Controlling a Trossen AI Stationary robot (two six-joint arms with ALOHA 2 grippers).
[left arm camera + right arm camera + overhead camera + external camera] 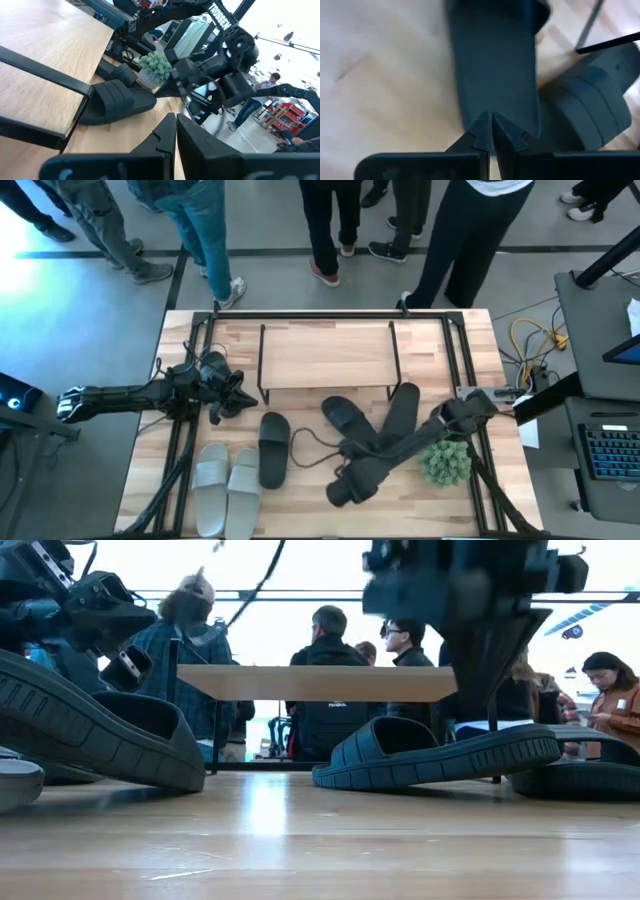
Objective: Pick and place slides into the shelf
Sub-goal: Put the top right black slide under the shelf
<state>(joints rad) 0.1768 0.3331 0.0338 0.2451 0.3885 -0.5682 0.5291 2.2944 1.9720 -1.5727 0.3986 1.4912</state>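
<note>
On the wooden table [300, 490] stand one shelf [325, 358], four black slides [274, 448] and two grey slides [225, 486]. Only the low view shows people seated behind. Left gripper [243, 395] and right gripper [342, 492] are closed, empty.

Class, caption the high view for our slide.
Both arms over the table, slides scattered before the empty shelf.

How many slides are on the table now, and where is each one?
6 visible: two grey slides near the front-left, one black slide beside them, another under the left gripper, two black slides before the shelf. The right arm may hide another.
</note>
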